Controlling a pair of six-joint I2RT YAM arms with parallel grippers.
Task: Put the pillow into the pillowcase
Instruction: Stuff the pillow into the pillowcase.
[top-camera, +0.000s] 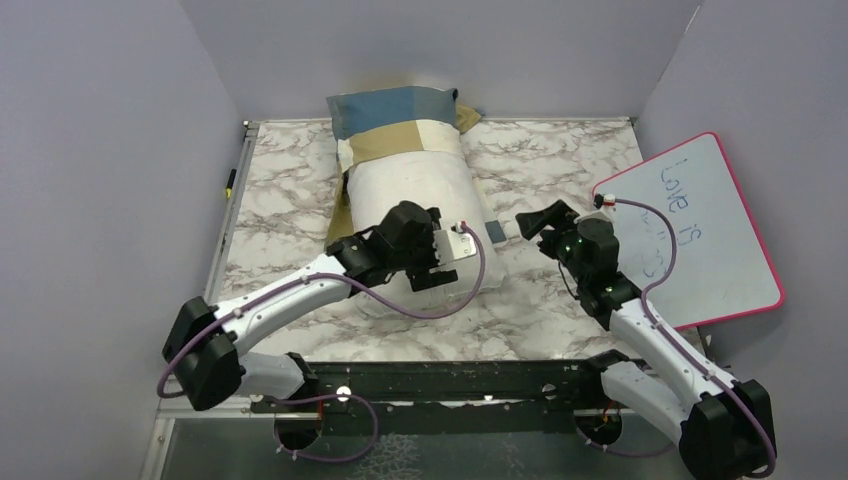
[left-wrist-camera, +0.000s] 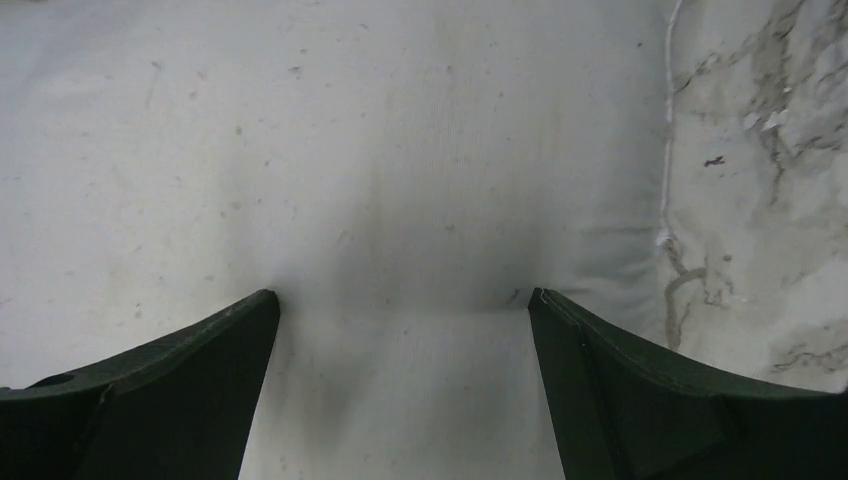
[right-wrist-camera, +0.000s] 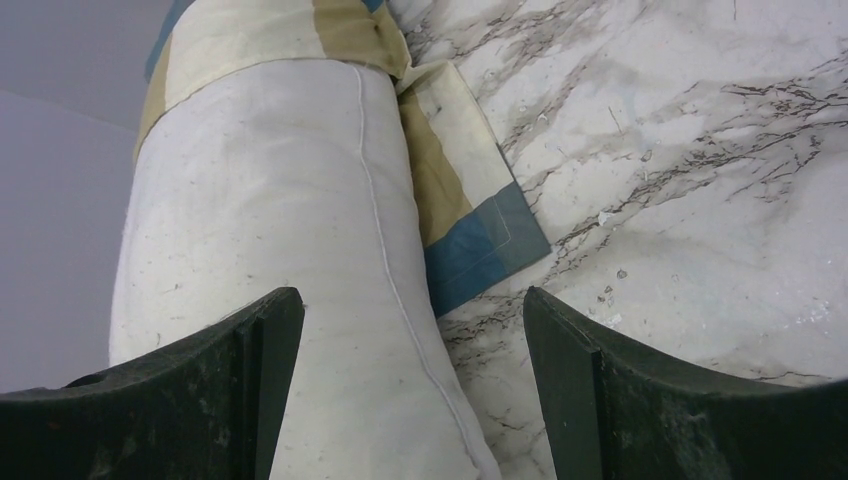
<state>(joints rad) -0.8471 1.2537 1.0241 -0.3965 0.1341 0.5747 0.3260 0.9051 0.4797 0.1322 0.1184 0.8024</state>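
Pillow (top-camera: 415, 195) sits half inside pillowcase (top-camera: 390, 110) (left tool (left-wrist-camera: 403, 300) spread over it).

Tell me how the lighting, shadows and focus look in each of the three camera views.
Top external: soft, even light, no glare on the marble table. Left wrist: a shadow pools on the pillow between the dark fingers. Right wrist: pillowcase and pillow seam are sharp; the fingers there read almost black.
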